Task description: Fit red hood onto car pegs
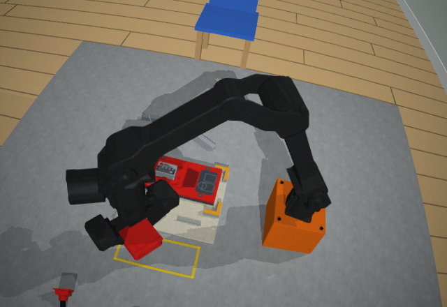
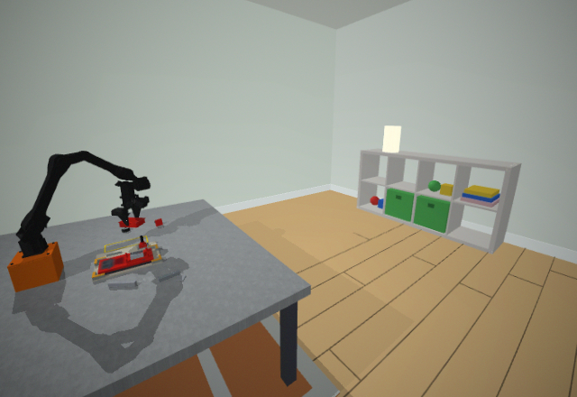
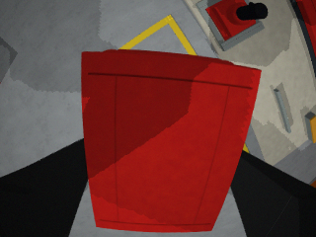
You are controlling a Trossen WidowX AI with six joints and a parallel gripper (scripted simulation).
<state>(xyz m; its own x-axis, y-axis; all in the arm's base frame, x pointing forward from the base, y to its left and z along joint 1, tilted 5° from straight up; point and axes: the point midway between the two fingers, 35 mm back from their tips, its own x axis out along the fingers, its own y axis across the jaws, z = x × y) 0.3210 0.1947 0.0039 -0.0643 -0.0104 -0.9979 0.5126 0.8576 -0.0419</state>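
From my top view, the arm (image 1: 202,116) hides the chassis's (image 1: 191,181) left end; the pegs are too small to tell. My wrist view crops both fingers at the lower edge.

One hood (image 1: 142,239), one chassis (image 1: 189,181), one chair (image 1: 230,11) (blue).

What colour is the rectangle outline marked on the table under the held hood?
Yellow, clearest in the top view.
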